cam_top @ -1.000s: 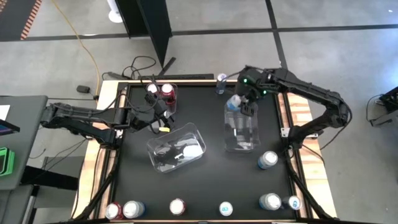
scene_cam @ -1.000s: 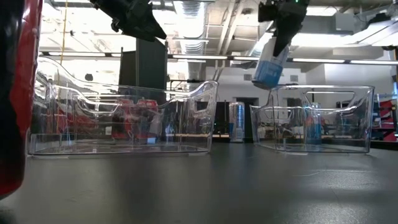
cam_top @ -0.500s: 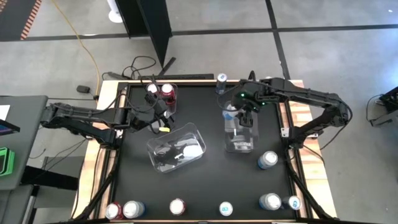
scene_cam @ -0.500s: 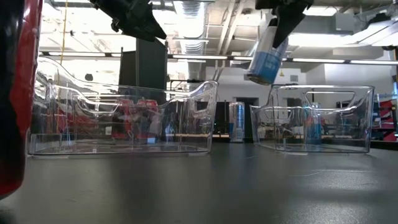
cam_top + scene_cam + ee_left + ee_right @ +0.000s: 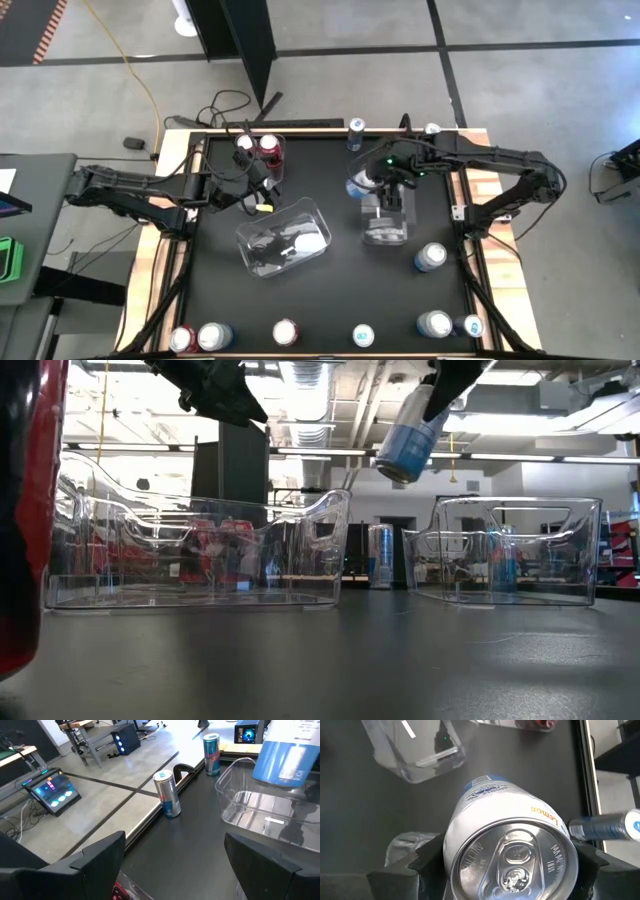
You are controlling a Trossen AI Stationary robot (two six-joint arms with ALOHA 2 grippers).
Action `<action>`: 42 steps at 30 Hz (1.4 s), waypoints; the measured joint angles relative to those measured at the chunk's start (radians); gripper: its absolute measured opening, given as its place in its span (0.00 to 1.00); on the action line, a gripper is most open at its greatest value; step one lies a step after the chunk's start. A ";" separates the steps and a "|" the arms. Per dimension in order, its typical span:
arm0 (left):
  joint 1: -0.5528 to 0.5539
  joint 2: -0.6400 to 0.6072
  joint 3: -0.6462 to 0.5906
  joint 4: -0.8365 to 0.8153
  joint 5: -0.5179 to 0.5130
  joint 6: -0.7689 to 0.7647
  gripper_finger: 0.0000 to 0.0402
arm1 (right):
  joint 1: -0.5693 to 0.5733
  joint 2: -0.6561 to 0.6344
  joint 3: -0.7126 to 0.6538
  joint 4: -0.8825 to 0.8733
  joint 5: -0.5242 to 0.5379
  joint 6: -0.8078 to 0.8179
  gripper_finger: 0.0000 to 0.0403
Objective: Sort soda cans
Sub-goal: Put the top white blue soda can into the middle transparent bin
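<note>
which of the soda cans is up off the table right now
The silver-white and light blue can in the right gripper, tilted in the air by the right-hand clear bin. All others stand on surfaces.

A workshop-like lab is showing: bare grey concrete floor (image 5: 330, 90), exposed silver ceiling ducts (image 5: 305, 380), glowing monitor (image 5: 50, 790) on a bench.

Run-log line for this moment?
right gripper: shut on white-and-blue can, airborne | left gripper: open, waiting by red cans
</note>
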 joint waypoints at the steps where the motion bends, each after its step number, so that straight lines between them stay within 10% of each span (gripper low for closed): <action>1: 0.000 0.000 0.000 0.000 0.000 0.000 0.84 | 0.006 0.000 0.000 0.005 0.000 0.000 0.75; 18: 0.000 0.000 0.000 0.000 0.000 -0.003 0.84 | 0.108 0.068 0.039 0.201 -0.072 -0.044 0.75; 42: -0.152 -0.161 0.000 -0.236 -0.305 -0.179 0.84 | 0.172 0.742 0.833 -0.197 -0.087 -0.277 0.75</action>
